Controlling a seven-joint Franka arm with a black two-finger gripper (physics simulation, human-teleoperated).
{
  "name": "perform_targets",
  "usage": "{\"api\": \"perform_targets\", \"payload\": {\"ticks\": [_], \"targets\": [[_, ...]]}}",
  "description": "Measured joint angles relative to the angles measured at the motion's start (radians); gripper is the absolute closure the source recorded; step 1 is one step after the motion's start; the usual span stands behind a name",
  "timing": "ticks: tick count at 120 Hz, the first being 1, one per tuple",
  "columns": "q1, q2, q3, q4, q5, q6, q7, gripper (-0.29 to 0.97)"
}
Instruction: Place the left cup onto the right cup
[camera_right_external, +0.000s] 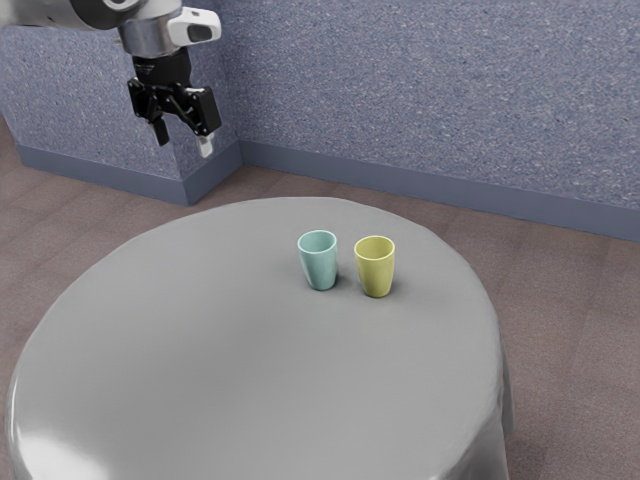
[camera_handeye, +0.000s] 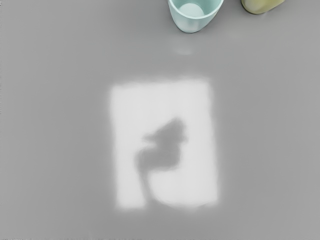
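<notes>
One teal cup (camera_right_external: 318, 259), beside the yellow cup (camera_right_external: 375, 265), stands far from the jaws.

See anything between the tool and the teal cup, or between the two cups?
Nothing visible. The tool hangs high at the exterior view's upper left; only bare table lies toward the teal cup. The yellow cup stands beside it, apart.

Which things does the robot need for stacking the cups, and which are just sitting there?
Needed for the job:
teal cup
yellow cup, right beside it
gripper, open, up high and away from both cups

Just there:
grey table that the cups stand on
blue wall
brown floor
</notes>
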Motion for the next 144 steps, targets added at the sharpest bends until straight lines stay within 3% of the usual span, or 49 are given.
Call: {"api": "perform_targets", "payload": {"ticks": [49,144], "targets": [[0.005,0.028,0.000,0.009,0.003,0.003,0.002,0.02],[0.064,0.271,0.000,0.143,0.007,0.054,0.009,0.02]]}}
